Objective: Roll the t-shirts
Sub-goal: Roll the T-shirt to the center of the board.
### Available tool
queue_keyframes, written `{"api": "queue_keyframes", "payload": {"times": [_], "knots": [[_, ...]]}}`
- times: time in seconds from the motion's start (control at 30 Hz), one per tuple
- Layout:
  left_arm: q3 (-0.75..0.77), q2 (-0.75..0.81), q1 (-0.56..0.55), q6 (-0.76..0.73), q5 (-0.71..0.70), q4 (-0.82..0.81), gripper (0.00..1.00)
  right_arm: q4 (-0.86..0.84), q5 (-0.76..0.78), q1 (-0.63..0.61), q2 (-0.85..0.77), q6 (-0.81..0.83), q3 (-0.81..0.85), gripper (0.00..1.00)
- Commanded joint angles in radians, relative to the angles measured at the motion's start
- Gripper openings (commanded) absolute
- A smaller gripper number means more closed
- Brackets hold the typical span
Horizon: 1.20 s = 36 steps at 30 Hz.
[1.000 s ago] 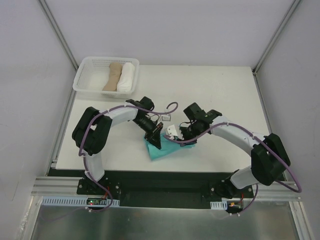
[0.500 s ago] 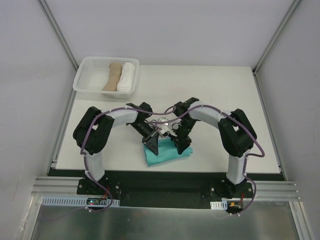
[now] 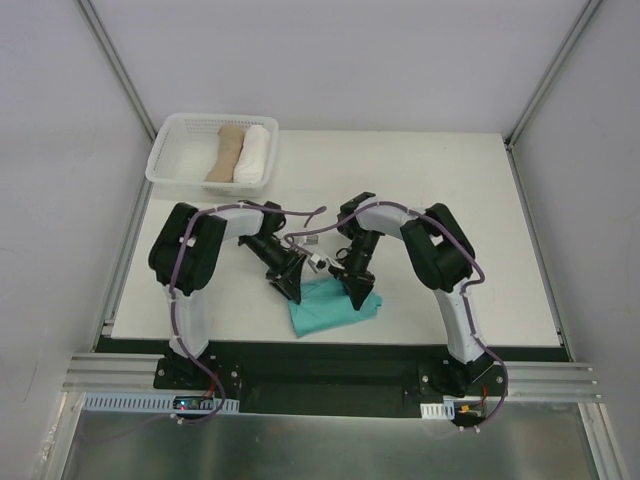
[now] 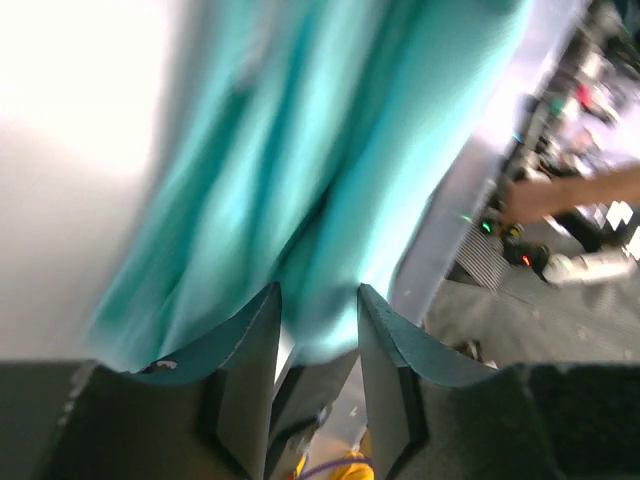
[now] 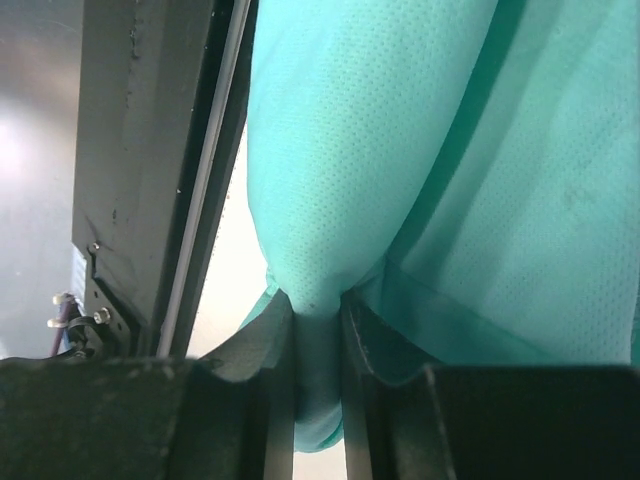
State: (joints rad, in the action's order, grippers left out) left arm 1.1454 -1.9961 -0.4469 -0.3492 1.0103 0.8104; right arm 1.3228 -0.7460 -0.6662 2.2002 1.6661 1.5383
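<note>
t-shirt (image 3: 328, 307): plain teal | basket (image 3: 166, 150): white | table (image 3: 450, 200): white

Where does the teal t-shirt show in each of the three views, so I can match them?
Top external: teal t-shirt lies just below centre, near the table's front edge.
Left wrist: blurred, upper middle, just beyond the left claw.
Right wrist: centre and right, a fold pinched in the right claw.
Shared landmark: the table's near edge beside the shirt.

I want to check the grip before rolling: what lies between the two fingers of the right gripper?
A fold of the teal t-shirt lies pinched there; the right gripper is shut on it. The right wrist view shows this.
</note>
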Motion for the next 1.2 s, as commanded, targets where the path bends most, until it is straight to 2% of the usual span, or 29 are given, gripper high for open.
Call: {"api": "queue_keyframes", "payload": {"times": [0.0, 0.07, 0.13, 0.17, 0.23, 0.27, 0.33, 0.37, 0.43, 0.47, 0.53, 0.7, 1.0, 1.13, 1.17], "knots": [[0.005, 0.181, 0.117, 0.078, -0.209, 0.052, 0.36, 0.337, 0.109, -0.019, 0.055, 0.034, 0.036, 0.15], [0.019, 0.271, 0.200, 0.128, -0.336, 0.032, 0.37, 0.335, 0.115, -0.027, 0.081, 0.000, 0.048, 0.15], [-0.001, 0.363, 0.255, 0.131, -0.395, -0.003, 0.43, 0.335, 0.120, -0.026, 0.128, -0.066, 0.118, 0.15], [-0.016, 0.484, 0.257, 0.119, -0.426, -0.069, 0.45, 0.337, 0.125, -0.023, 0.177, -0.131, 0.141, 0.16], [-0.061, 0.603, 0.255, 0.052, -0.415, -0.123, 0.47, 0.337, 0.122, -0.016, 0.214, -0.193, 0.204, 0.16], [-0.079, 0.714, 0.231, 0.023, -0.408, -0.148, 0.50, 0.339, 0.120, -0.010, 0.233, -0.216, 0.219, 0.17], [-0.137, 0.811, 0.144, -0.081, -0.476, -0.192, 0.54, 0.339, 0.123, -0.009, 0.274, -0.284, 0.246, 0.17], [-0.160, 0.894, 0.028, -0.121, -0.498, -0.197, 0.55, 0.339, 0.125, -0.007, 0.294, -0.316, 0.287, 0.17], [-0.250, 0.963, -0.076, -0.198, -0.547, -0.224, 0.59, 0.339, 0.138, -0.003, 0.361, -0.420, 0.336, 0.17], [-0.284, 1.012, -0.181, -0.217, -0.564, -0.246, 0.64, 0.339, 0.146, 0.002, 0.384, -0.455, 0.382, 0.17], [-0.358, 1.030, -0.275, -0.269, -0.596, -0.298, 0.66, 0.339, 0.171, 0.001, 0.432, -0.524, 0.414, 0.17], [-0.444, 0.953, -0.438, -0.330, -0.696, -0.434, 0.67, 0.335, 0.162, 0.002, 0.414, -0.503, 0.399, 0.16], [-0.487, 0.784, -0.509, -0.327, -0.754, -0.588, 0.70, 0.335, 0.166, 0.010, 0.435, -0.537, 0.422, 0.16], [-0.533, 0.741, -0.545, -0.379, -0.762, -0.596, 0.65, 0.335, 0.163, 0.010, 0.437, -0.539, 0.425, 0.16], [-0.544, 0.734, -0.549, -0.390, -0.765, -0.591, 0.60, 0.335, 0.162, 0.011, 0.435, -0.537, 0.425, 0.16]]}}
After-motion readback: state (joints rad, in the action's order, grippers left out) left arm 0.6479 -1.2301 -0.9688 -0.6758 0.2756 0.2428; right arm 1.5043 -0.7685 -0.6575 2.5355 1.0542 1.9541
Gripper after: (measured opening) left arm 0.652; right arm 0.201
